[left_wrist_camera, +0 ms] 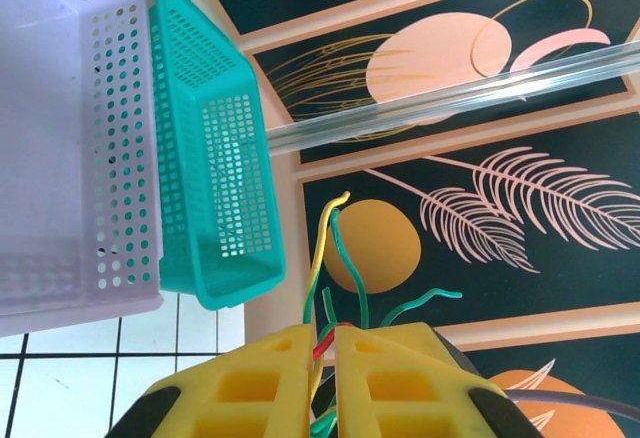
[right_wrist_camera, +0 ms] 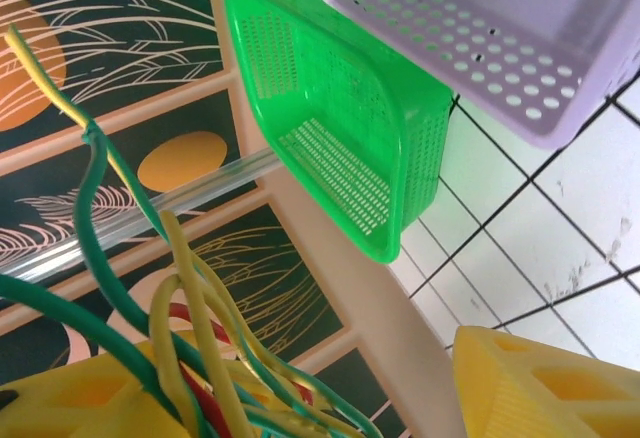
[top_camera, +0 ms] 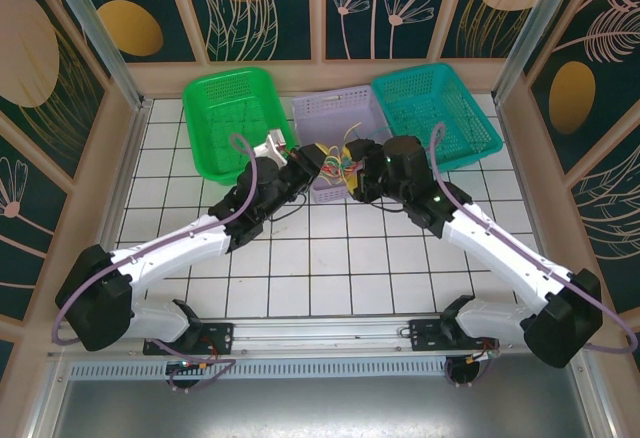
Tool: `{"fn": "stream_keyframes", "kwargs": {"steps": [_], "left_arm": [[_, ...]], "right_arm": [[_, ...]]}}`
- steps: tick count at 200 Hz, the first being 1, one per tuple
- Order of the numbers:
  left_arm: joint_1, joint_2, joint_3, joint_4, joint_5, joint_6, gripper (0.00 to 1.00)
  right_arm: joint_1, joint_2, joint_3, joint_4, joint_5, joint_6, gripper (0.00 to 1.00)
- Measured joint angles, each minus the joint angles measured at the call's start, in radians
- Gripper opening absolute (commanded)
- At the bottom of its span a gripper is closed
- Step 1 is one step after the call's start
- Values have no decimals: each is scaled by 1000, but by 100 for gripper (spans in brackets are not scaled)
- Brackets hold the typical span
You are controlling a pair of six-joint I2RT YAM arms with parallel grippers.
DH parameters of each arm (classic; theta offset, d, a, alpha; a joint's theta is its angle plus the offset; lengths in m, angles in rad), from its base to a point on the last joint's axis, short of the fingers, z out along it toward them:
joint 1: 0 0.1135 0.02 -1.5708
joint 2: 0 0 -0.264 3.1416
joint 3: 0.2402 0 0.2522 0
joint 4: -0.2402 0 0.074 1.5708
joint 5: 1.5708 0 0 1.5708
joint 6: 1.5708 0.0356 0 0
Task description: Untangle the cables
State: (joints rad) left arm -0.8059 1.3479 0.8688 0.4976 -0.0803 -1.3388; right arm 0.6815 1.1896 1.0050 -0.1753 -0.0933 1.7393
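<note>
The cables [top_camera: 346, 166] are a small bunch of green, yellow and red wires hanging in the air above the near end of the lilac basket [top_camera: 330, 108], between my two grippers. My left gripper [top_camera: 322, 161] comes in from the left and is shut on the bunch. In the left wrist view its yellow fingers [left_wrist_camera: 270, 378] pinch red, yellow and green wires, and loose cable ends [left_wrist_camera: 317, 262] stick up past the tips. My right gripper [top_camera: 366, 162] is open. In the right wrist view the cables [right_wrist_camera: 190, 288] lie against one finger [right_wrist_camera: 80, 403], while the other finger [right_wrist_camera: 540, 388] stands far off.
Three baskets stand in a row at the back: a green basket [top_camera: 203, 128] on the left, the lilac one in the middle and a teal basket [top_camera: 480, 123] on the right. White tiled floor lies in front. Wooden-framed panel walls close in the sides.
</note>
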Motion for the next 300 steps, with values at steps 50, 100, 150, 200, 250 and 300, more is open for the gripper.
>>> {"fn": "stream_keyframes", "kwargs": {"steps": [50, 100, 150, 200, 250, 300], "left_arm": [[1, 3, -15, 85, 5, 28, 0], [-12, 3, -138, 234, 18, 37, 25], [-15, -31, 138, -186, 37, -94, 75], [-14, -3, 380, -584, 78, -262, 78], [-14, 74, 443, -809, 122, -359, 82], [-15, 72, 446, -831, 90, -422, 90]], "right_arm": [[2, 9, -85, 164, -32, 187, 6], [-25, -1, -217, 304, -86, 250, 0], [-89, -5, -8, 135, 159, -273, 0], [61, -19, -47, 264, 473, -855, 0], [175, 3, -94, 424, 670, -1266, 0], [230, 12, -113, 499, 737, -1425, 0]]}}
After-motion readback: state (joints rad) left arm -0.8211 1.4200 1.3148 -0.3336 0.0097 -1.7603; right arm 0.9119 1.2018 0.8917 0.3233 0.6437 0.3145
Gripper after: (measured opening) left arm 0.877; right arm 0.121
